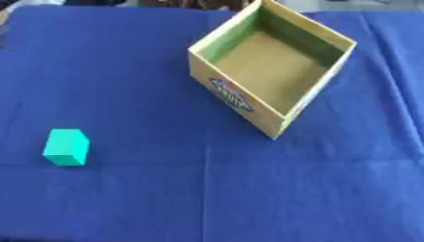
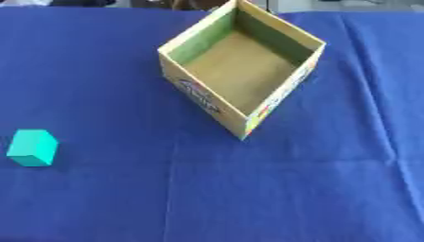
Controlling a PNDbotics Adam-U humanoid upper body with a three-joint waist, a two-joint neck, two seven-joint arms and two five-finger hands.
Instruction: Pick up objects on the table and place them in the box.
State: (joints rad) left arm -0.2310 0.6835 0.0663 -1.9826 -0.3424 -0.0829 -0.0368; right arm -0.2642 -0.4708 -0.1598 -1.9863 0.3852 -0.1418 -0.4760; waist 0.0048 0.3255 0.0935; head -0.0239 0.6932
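On your left you have a small block sitting on the desk, which is covered by a deep blue cloth with faint fold creases running across it. The block is a plain turquoise-green cuboid, uniform in colour with no markings; its top face catches the light and looks a shade paler than its front and side faces, and it stands flat on the cloth with one corner edge turned toward you. It lies well apart from the box, which sits farther back and to the right of it. The box is an open-topped cardboard carton, turned at an angle so one corner points toward you; its outer walls are yellow with a blue-and-white printed logo on the left near side and a coloured strip on the right near side, its inner walls look greenish and its floor is bare brown card. Neither your left hand nor your right hand shows in either view, so you cannot tell how open they are or whether they hold anything.
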